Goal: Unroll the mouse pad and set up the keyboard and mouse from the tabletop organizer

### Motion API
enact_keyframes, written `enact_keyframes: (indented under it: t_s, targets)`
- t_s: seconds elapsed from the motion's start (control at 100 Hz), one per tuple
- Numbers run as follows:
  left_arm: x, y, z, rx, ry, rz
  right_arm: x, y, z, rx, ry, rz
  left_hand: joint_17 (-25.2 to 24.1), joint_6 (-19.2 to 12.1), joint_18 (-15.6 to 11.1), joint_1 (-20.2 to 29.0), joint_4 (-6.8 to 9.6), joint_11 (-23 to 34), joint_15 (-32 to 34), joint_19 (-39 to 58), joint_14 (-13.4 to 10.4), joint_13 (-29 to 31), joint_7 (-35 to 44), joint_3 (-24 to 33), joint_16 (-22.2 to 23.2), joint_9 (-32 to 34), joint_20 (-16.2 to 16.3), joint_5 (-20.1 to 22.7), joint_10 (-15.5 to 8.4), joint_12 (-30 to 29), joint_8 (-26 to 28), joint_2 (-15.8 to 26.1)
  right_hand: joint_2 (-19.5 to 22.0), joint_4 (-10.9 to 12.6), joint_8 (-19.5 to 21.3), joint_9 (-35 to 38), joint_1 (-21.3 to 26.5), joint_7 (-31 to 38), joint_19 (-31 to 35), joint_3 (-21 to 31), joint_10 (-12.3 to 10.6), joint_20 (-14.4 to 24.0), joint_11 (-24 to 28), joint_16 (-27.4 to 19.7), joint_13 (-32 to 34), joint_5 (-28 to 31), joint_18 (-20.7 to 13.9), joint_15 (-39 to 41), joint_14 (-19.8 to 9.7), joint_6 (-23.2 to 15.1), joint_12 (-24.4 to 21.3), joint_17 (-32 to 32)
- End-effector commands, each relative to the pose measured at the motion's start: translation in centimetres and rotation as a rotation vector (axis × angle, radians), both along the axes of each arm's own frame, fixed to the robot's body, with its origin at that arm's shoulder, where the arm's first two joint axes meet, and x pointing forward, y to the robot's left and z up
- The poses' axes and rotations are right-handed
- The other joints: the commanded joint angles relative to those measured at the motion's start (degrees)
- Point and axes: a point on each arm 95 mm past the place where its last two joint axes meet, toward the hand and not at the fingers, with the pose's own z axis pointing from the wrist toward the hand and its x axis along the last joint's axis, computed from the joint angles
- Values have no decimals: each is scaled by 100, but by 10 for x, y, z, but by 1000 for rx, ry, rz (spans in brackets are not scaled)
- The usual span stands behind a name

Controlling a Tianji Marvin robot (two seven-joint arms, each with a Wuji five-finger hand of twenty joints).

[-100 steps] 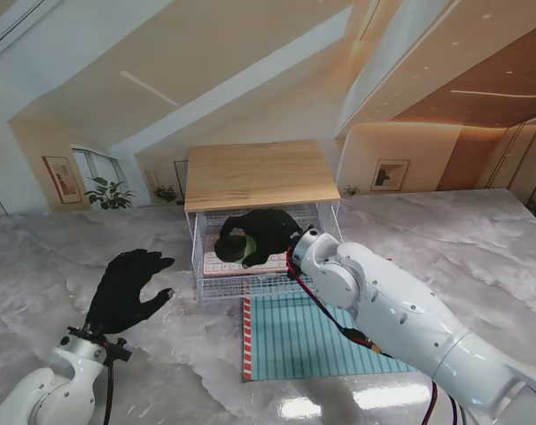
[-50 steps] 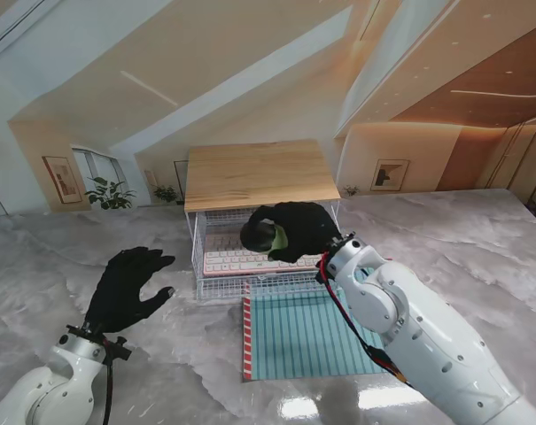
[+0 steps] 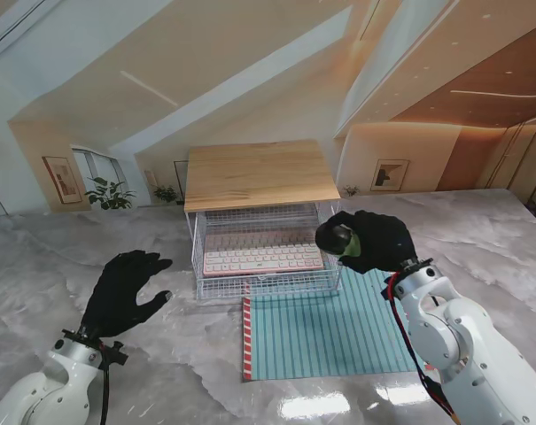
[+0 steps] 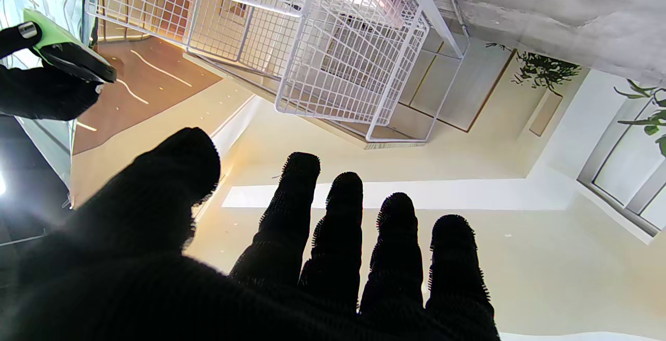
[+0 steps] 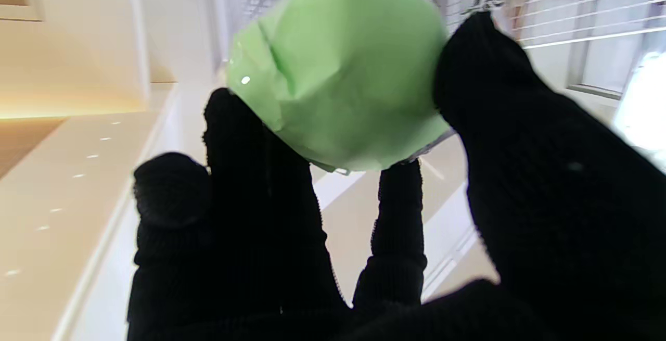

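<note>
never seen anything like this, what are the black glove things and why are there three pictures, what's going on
The black gloves are a robot's two five-fingered hands on white arms. The wide picture comes from a camera on the robot's stand, looking down at a marble table. The other two come from cameras on each wrist, looking along the fingers, and they show upside down.

On the table stands a white wire organizer with a wooden top; a white and pink keyboard lies inside it. Nearer to the robot, a striped teal mouse pad lies unrolled.

The right robot hand grips a green and black mouse, held beside the organizer, above the pad's far corner. The left robot hand is open and holds nothing.
</note>
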Motion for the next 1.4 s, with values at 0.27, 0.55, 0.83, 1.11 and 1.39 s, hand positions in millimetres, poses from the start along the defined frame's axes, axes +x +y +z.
enact_keyframes:
  t_s: [0.27, 0.55, 0.83, 1.11, 1.39]
  targets:
    - [-3, -8, 0, -12, 14, -14, -20, -52, -31, -40, 9, -211, -38, 30, -50, -132, 102, -15, -72, -45, -29, -159, -94, -74, -37, -35, 36, -17, -45, -20, -53, 68, 696, 505, 27, 560, 1349, -50, 225, 915, -652, 287, 1063, 65, 185, 293, -202, 417, -195, 83, 607, 37]
    - [-2, -10, 2, -13, 14, -17, -24, -66, -74, -63, 92, -344, -36, 37, -50, -137, 102, -16, -72, -51, -37, -159, -93, -74, -38, -34, 34, -18, -42, -21, -52, 72, 699, 516, 31, 518, 1368, -88, 293, 932, -596, 303, 1083, 94, 140, 316, -168, 467, -146, 144, 637, -16]
    - [-3, -10, 3, -9, 15, -16, -18, -65, -109, -66, 202, -433, -36, 31, -50, -135, 104, -17, -73, -50, -33, -159, -92, -70, -38, -36, 35, -17, -47, -21, -52, 72, 684, 522, 40, 513, 1380, -110, 345, 942, -557, 297, 1104, 105, 132, 326, -124, 496, -102, 174, 631, -28]
    - [-4, -11, 4, -10, 16, -16, -13, -60, -123, -65, 305, -477, -35, 30, -54, -135, 103, -18, -75, -49, -32, -163, -94, -74, -38, -41, 37, -20, -50, -21, -53, 70, 777, 544, 41, 529, 1341, -152, 409, 874, -500, 289, 1071, 117, 102, 353, 1, 481, -20, 236, 591, -118]
    - [-4, -12, 5, -12, 15, -17, -12, -62, -129, -77, 372, -521, -36, 37, -53, -136, 103, -18, -74, -54, -37, -159, -93, -72, -39, -40, 36, -19, -43, -21, -52, 67, 748, 590, 11, 472, 1224, -280, 385, 811, -434, 215, 898, 181, -20, 340, 146, 319, 49, 282, 487, -383]
